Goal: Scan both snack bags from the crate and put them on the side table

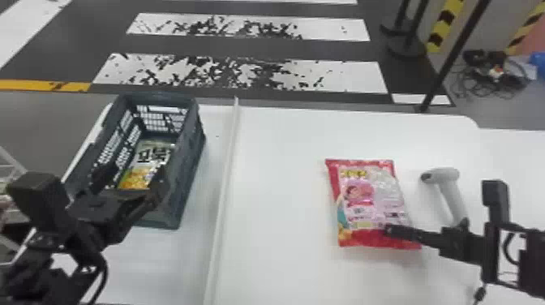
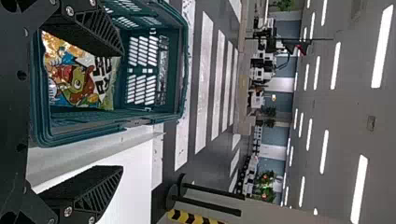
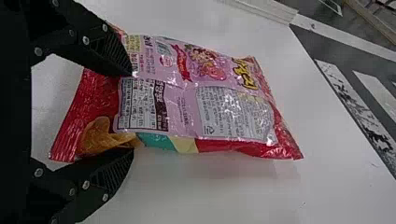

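Scanner [image 1: 445,176] lies on wht tbl [image 1: 280,170], just R of red bag [image 1: 371,202].

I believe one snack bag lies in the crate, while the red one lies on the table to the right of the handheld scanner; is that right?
Not quite: the head view shows the red snack bag on the table to the left of the handheld scanner, not to its right. The other snack bag does lie in the crate.
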Tool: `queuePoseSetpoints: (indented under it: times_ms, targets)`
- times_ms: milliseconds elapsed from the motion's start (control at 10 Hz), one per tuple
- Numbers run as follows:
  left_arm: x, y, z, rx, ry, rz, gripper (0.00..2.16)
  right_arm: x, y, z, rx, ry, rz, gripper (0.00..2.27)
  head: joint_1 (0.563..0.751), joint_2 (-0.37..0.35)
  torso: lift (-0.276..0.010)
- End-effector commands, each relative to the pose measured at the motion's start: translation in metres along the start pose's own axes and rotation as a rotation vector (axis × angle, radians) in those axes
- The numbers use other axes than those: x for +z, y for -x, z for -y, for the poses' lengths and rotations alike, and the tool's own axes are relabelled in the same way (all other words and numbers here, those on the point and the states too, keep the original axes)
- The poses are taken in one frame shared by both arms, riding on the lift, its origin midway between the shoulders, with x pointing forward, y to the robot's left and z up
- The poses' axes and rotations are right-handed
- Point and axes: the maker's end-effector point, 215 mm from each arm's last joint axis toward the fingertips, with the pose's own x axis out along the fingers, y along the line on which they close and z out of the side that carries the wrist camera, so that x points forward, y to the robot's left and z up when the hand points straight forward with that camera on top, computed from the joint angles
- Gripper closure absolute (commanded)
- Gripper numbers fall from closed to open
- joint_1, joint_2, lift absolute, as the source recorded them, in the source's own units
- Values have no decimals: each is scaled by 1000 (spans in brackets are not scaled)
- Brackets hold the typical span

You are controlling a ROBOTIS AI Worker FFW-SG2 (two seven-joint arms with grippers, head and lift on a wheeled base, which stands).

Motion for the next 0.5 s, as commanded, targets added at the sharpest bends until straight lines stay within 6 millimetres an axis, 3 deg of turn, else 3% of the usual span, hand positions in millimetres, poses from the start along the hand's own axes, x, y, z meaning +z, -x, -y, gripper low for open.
queuePoseSetpoints:
  times_ms: [0,400]
  targets:
    - [0,0,0,0,3,0,140,4,3,-1,19,-3,3,2202,695,4,-87]
    - [0,0,1,-1,5,2,140,34,36,-30,226,-112,123,2246,695,5,-87]
